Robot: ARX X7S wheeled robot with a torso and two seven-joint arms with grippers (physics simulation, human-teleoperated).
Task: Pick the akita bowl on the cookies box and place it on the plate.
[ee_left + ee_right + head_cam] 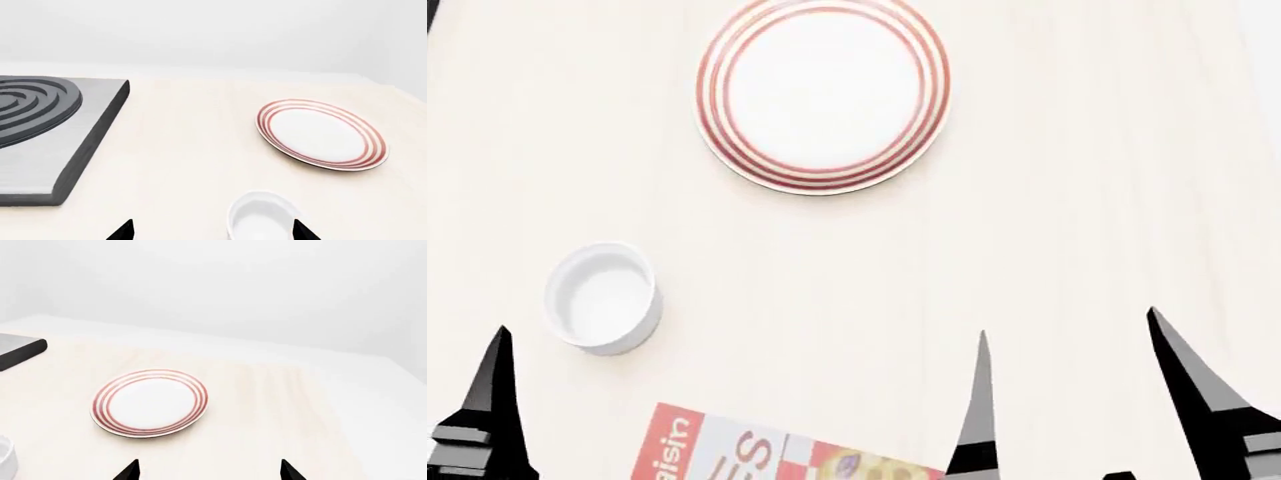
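The akita bowl is out of view in every frame. Only a far corner of the red-and-white cookies box shows, at the bottom edge of the head view, with nothing on that part. The plate, white with red rings, lies empty farther out on the table; it is also seen as the plate and the plate. My left gripper is open, a plain white cup close to one fingertip. My right gripper is open over bare table, short of the plate.
The white cup stands left of the box and nearer than the plate. A grey stove slab with ringed burner lies far left. A white wall lies beyond the pale wooden table.
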